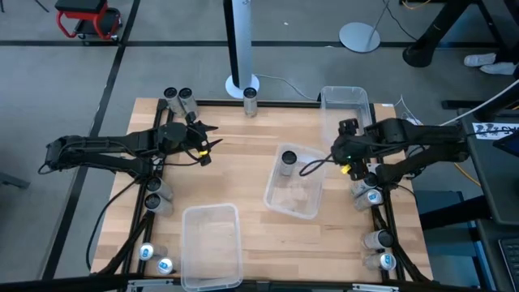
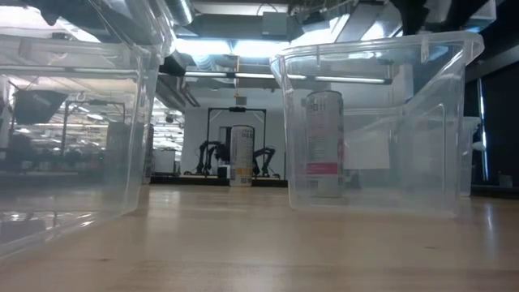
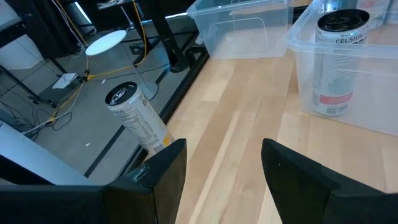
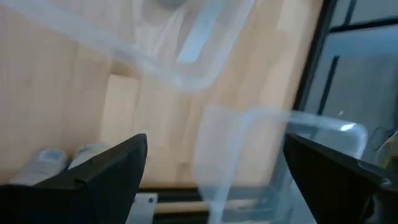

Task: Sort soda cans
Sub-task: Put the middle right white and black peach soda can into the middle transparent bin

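While both hands gape empty, can [image 1: 288, 162] stands upright in bin [image 1: 304, 207], axis vertical.

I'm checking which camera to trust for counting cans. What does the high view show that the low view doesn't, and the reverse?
Only the high view shows both arms, the left gripper and right gripper open and empty, plus cans along the table edges.

Only the low view shows the room behind the table.

Both show the can upright inside the middle bin and the lone can at the far edge.
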